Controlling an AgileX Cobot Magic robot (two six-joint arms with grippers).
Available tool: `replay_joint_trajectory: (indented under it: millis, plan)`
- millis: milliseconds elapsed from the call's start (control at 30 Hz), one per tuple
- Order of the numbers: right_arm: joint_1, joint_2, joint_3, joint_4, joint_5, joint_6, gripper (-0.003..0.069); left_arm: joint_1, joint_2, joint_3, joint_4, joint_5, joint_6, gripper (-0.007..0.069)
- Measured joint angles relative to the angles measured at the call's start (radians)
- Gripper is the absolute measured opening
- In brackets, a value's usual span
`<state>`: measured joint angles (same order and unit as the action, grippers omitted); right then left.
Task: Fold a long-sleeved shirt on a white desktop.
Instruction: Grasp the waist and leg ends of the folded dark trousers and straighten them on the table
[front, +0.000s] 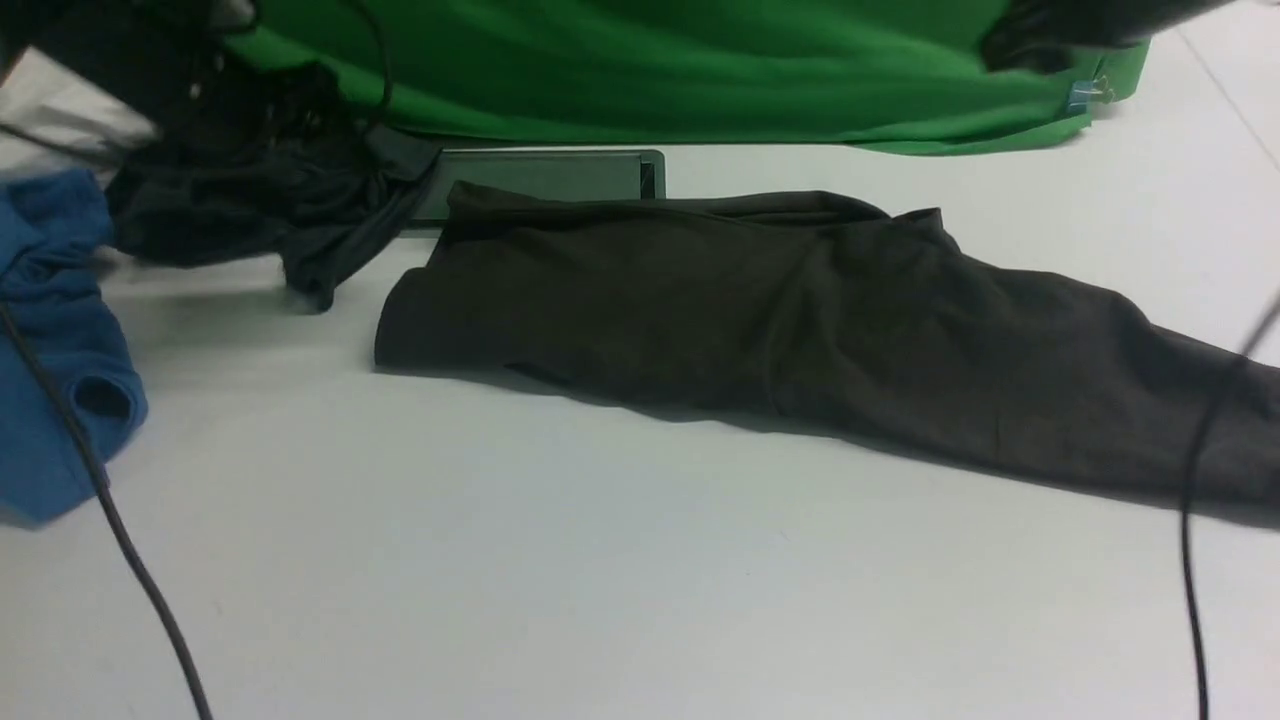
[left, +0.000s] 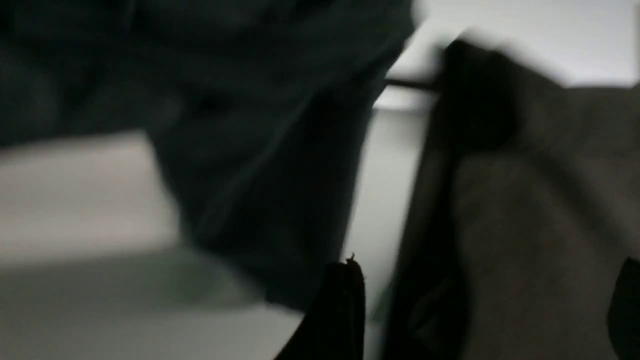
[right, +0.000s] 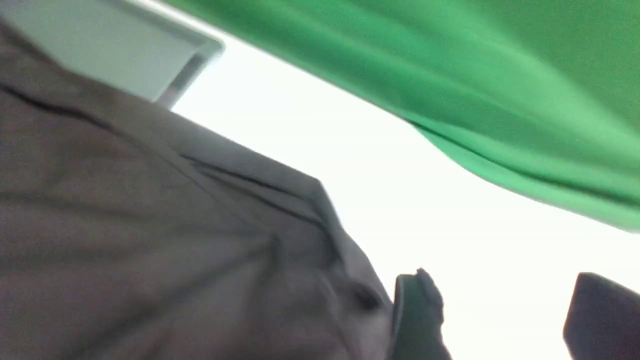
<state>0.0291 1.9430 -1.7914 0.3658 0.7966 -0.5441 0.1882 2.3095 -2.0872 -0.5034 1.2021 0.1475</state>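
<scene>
At the far left a blue garment (front: 55, 340) lies bunched on the white desktop (front: 600, 560). A smaller dark teal-black garment (front: 260, 200) is heaped just behind it, toward the green backdrop (front: 680, 70). The left gripper (left: 482, 310) hangs low over the left end of the long-sleeved shirt (front: 780, 330) with the teal garment beside it. Its fingers (left: 340, 310) are spread wide and clasp nothing. The shirt lies across the middle of the desktop, folded into a long dark band (its right end runs out of the front view). Its far edge overlaps the near edge of the grey cable hatch (front: 560, 175). High above the desktop, beyond the shirt's far edge, the right gripper (right: 505, 320) is parted too. Only bare desktop shows between its fingers (right: 415, 320), and it grips nothing. A thin black cable (front: 1190, 520) hangs in front of the shirt's right end.
</scene>
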Motion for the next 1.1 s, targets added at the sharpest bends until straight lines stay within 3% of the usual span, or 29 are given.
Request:
replay_joint_trajectory:
  millis: [167,500,600,733,767,800,833,1100]
  plan:
    - [0.003,-0.104,0.152,0.003,0.023,0.026,0.0384,-0.058,0.016,0.140,-0.039,-0.074,-0.001,0.0692]
    - [0.109,-0.130,0.205,0.004,0.127,0.036,0.0385,-0.107,0.058,0.141,-0.090,-0.086,0.008,0.0673]
    - [0.125,-0.137,0.205,0.004,0.135,0.036,0.0385,-0.107,0.065,0.138,-0.095,-0.071,0.031,0.0611]
    - [0.134,-0.187,0.205,0.005,0.139,0.036,0.0385,-0.092,0.078,0.137,-0.090,-0.039,0.091,0.0327]
    - [0.134,-0.191,0.205,0.005,0.139,0.036,0.0385,-0.090,0.079,0.137,-0.090,-0.035,0.092,0.0290]
    - [0.134,-0.222,0.205,0.005,0.139,0.036,0.0385,-0.076,0.086,0.139,-0.110,-0.017,0.105,0.0157]
    - [0.134,-0.246,0.205,0.005,0.139,0.036,0.0385,-0.066,0.088,0.140,-0.120,-0.002,0.114,0.0122]
    - [0.134,-0.404,0.208,0.005,0.162,0.036,0.0385,0.013,-0.016,0.277,-0.068,0.003,0.141,0.0125]
